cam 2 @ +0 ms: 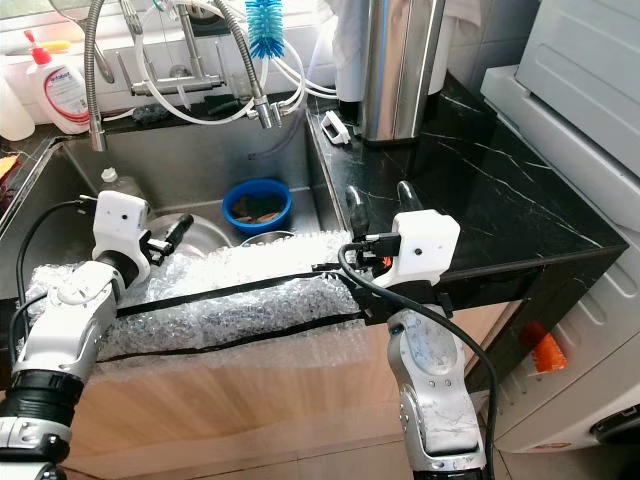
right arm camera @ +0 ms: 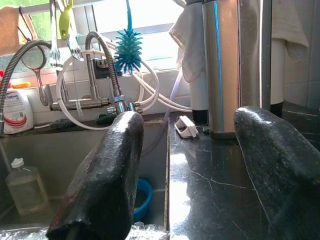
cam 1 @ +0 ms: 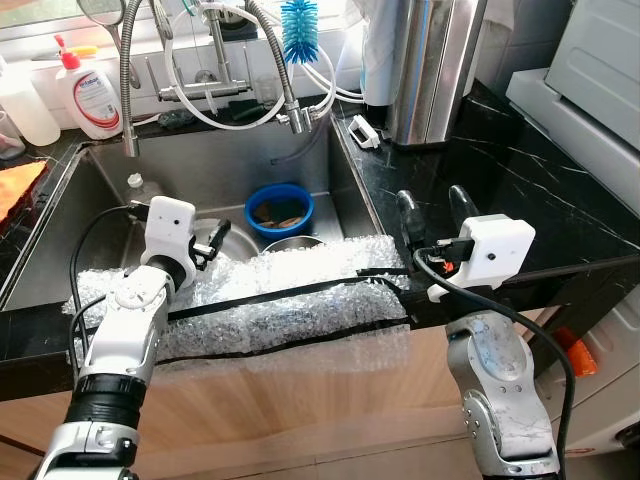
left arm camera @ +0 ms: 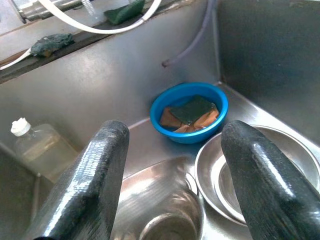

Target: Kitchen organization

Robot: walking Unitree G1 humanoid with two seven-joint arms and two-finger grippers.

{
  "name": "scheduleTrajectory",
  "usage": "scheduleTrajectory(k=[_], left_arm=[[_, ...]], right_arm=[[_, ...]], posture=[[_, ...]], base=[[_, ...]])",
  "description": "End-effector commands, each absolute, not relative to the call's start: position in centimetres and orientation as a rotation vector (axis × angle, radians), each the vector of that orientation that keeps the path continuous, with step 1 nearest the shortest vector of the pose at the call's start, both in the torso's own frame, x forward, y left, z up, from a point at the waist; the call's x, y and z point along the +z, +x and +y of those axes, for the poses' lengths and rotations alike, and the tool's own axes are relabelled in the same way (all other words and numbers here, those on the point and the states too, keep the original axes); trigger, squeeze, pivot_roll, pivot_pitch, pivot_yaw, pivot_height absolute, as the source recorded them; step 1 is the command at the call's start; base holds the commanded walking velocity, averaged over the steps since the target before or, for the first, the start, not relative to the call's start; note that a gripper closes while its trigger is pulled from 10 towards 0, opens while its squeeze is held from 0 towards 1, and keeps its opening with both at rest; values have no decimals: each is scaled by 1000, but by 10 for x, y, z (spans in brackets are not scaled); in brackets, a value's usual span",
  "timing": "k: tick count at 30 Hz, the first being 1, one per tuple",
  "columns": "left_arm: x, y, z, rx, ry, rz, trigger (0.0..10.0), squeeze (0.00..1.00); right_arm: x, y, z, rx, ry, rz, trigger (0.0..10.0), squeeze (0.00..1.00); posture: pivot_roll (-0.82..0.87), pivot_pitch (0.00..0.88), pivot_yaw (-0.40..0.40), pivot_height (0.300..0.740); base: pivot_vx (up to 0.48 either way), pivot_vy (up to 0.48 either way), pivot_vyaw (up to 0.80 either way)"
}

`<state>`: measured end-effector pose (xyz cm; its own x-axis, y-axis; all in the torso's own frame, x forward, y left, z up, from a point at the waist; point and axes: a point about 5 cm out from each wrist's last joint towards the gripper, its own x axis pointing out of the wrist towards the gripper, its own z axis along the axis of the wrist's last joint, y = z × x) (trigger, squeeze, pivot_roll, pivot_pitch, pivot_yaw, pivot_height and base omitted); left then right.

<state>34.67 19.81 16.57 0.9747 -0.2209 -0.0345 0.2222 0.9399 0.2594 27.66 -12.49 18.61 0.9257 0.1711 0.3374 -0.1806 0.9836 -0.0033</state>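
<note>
A steel sink [cam 1: 120, 250] lies in front of me. A blue bowl [cam 1: 279, 210] holding brown and green sponges rests at its back right, with steel bowls [left arm camera: 255, 175] side by side just in front of it. My left gripper [cam 1: 216, 238] hovers open over the sink, pointing toward the blue bowl [left arm camera: 190, 112], with nothing between its fingers [left arm camera: 85, 185]. My right gripper [cam 1: 433, 215] stands open and empty above the black counter [cam 1: 520, 190] beside the sink's right rim. Bubble wrap [cam 1: 290, 290] with black tape strips covers the sink's front edge under my left forearm.
A clear plastic bottle [cam 1: 140, 190] lies in the sink's back left. A spring faucet [cam 1: 128, 80], hoses and a blue brush [cam 1: 299, 30] hang over the back. A tall steel canister [cam 1: 430, 60], a white clip [cam 1: 363, 131] and a white appliance [cam 1: 590, 80] are at right.
</note>
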Motion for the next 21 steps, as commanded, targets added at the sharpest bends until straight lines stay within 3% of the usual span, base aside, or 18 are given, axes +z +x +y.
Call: scheduleTrajectory(k=[1, 6, 11, 21], left_arm=[[159, 347, 197, -249, 271, 45, 10000, 0], [187, 342, 203, -149, 173, -161, 10000, 0], [214, 320, 214, -46, 205, -355, 10000, 0], [210, 284, 244, 80, 263, -391, 10000, 0]], right_arm=[[184, 278, -122, 190, 22, -324, 10000, 0], [184, 278, -122, 182, 24, -327, 10000, 0], [185, 279, -126, 155, 21, -337, 10000, 0], [195, 280, -134, 107, 15, -389, 10000, 0]], posture=[[-92, 61, 85, 740], [-96, 63, 86, 740], [-87, 73, 81, 740], [-78, 91, 71, 740]], base=[[0, 0, 0], [0, 0, 0], [0, 0, 0], [0, 0, 0]])
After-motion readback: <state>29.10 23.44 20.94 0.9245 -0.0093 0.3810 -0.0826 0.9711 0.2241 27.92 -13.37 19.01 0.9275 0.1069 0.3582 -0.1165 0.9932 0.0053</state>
